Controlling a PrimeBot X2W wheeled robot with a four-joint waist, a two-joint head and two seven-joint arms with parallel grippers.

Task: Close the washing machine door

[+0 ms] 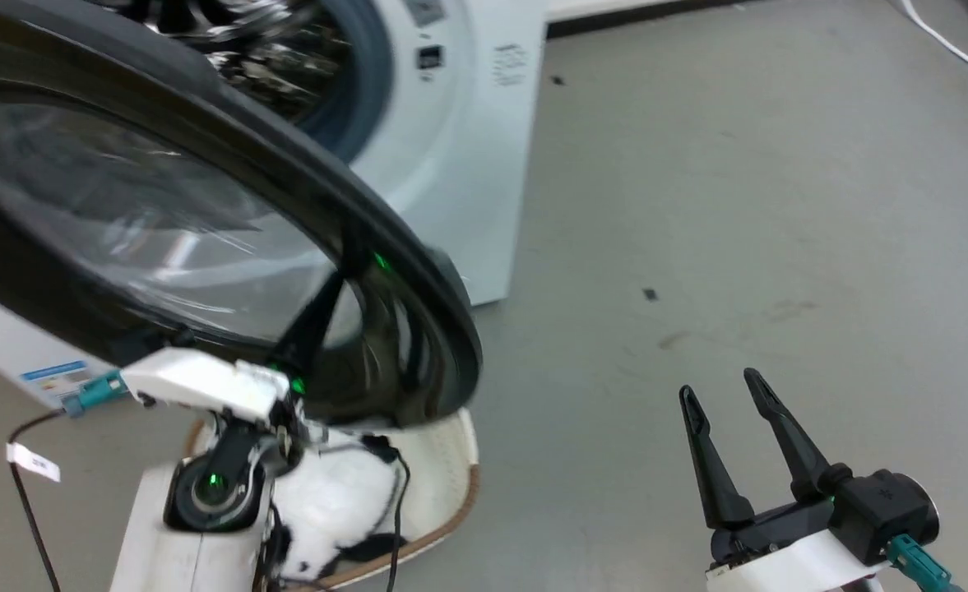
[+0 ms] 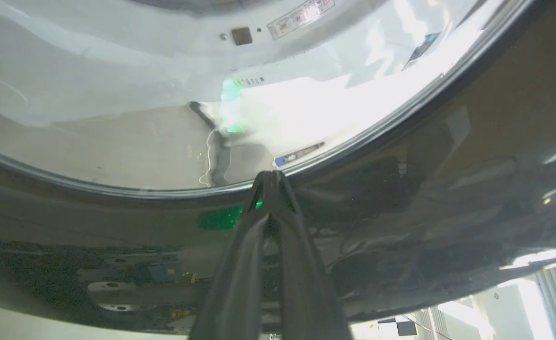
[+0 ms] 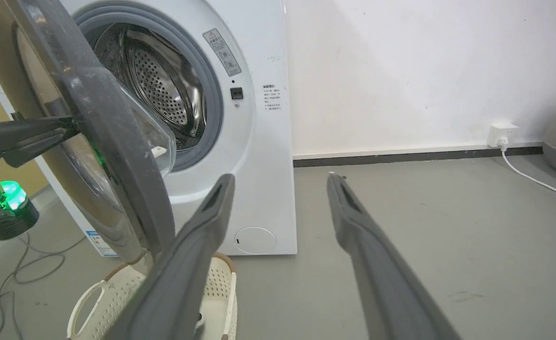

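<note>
The washing machine door (image 1: 405,263) stands half open, its black rim and bulging glass window (image 1: 146,205) filling the left of the head view. The white washing machine (image 1: 467,164) is behind it, and its steel drum (image 3: 159,85) looks out past the grey gasket. My left gripper (image 1: 337,284) is shut, with nothing between its fingers. The tips (image 2: 270,179) touch the door's glossy outer face (image 2: 424,189) near the window's edge. In the right wrist view the door (image 3: 107,123) is edge-on and the left gripper (image 3: 67,130) touches it from the left. My right gripper (image 1: 730,395) hangs open over bare floor, apart from the door.
A cream perforated laundry basket (image 1: 446,469) sits on the floor below the door's lower edge, beside the machine's base (image 3: 221,283). A wall socket (image 3: 502,132) with a white cable (image 1: 952,49) is at the far right. Dark cables (image 3: 22,264) lie on the floor at left.
</note>
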